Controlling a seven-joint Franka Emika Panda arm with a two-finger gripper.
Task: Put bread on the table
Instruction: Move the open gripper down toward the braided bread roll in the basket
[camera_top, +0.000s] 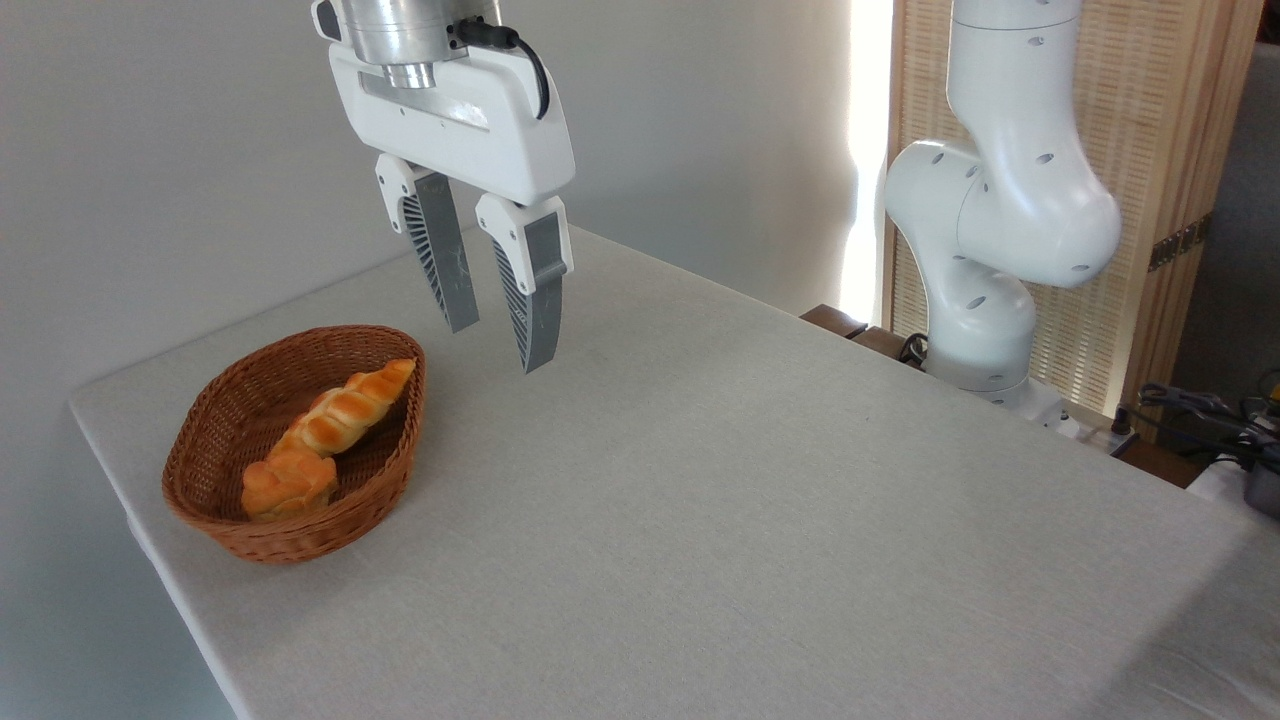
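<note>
Here we see a white robot arm (1000, 200) at the far right of a table (750, 500) covered in plain pale cloth, with its gripper (500, 345) hanging in the air above the table's left half. The two grey fingers (535, 300) point downward with a wide gap between them, so the gripper is fully open and holds nothing. Below and to the left of it sits an oval brown wicker basket (215, 520), near the table's left edge. The bread (340, 415), a long braided golden loaf, lies inside the basket, apart from the gripper. Its long axis runs on a diagonal, from the basket's near-left end up toward its far-right rim, with one tapered tip resting against that far rim. A smaller knobbly bun (287, 485) lies at its lower end, touching it or nearly so. We judge the task to be at its start: the loaf has not yet been grasped. The next move, we think, calls for shifting left and down over the loaf, turning the fingers to close across its narrow width, clear of the bun and the basket wall.
</note>
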